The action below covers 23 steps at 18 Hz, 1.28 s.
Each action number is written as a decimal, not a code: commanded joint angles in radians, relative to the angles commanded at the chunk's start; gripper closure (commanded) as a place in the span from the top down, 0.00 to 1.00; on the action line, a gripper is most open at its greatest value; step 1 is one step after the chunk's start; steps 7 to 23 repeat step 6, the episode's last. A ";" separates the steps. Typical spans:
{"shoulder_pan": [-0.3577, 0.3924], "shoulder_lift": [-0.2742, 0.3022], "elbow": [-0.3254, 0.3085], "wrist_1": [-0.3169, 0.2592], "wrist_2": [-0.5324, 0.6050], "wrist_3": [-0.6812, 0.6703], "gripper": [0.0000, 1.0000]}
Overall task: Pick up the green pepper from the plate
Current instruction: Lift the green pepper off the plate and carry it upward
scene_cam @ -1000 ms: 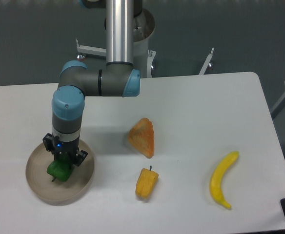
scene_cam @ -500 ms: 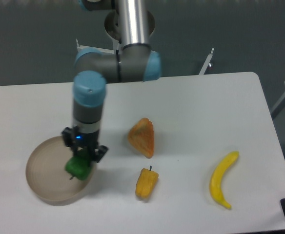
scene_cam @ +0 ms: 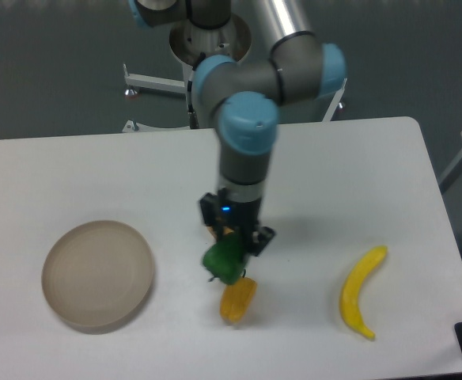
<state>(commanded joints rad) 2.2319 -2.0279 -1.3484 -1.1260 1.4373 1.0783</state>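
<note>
Your pincer (scene_cam: 231, 247) is clamped on the green pepper (scene_cam: 224, 262), fingers either side of its top, pointing down at a slight tilt. A small blue light shows on the wrist just above the pincer. The pepper hangs under the pincer, off the plate (scene_cam: 98, 274) and well to its right. It sits right over the top end of the yellow-orange pepper (scene_cam: 237, 300) in the picture; you can't tell from this view whether the two touch or the green one is held clear above it. The green pepper's stem end is hard to make out, a dark bit shows at its lower left.

The arm (scene_cam: 247, 119) comes down from the base at the back, bends at the blue-capped elbow joints, and the forearm drops vertical to the wrist. It covers most of the orange wedge-shaped item (scene_cam: 213, 230); only a sliver of orange shows at the left of the pincer.

The plate sits on the desk (scene_cam: 357, 174) at the left front, round, beige, nothing in it. The yellow-orange pepper lies on the desk just below the pincer, front centre. A banana (scene_cam: 361, 291) lies to the right, well apart from the peppers, curved, one tip up toward the right. Behind the desk you have a dark grey wall and the arm's metal pedestal (scene_cam: 211, 36).
</note>
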 joint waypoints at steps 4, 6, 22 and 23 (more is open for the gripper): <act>0.002 -0.020 0.026 0.003 0.012 0.003 0.36; 0.000 -0.021 0.028 0.003 0.034 0.005 0.36; 0.000 -0.021 0.028 0.003 0.034 0.005 0.36; 0.000 -0.021 0.028 0.003 0.034 0.005 0.36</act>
